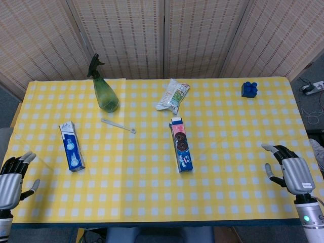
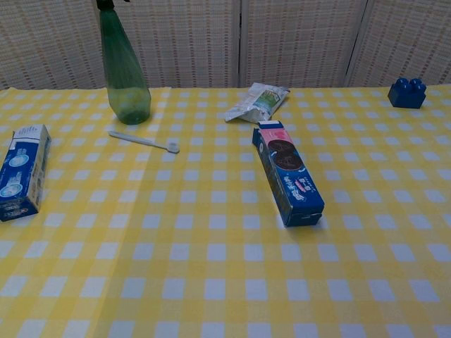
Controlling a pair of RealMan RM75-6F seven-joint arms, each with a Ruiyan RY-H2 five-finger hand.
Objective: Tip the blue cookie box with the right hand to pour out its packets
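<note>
Cookie box (image 1: 181, 144) lies flat mid-desk, well apart from the right hand (image 1: 289, 171), which is open and holds nothing; a careless reach might take the similar blue carton (image 1: 71, 146) or slide it unopened.

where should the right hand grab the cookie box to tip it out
Probably its near, closed half, across the long sides. The cookie box lies flat, lengthwise away from the robot, its far end apparently open. The right hand, open at the table's right edge, could come from the box's right.
</note>
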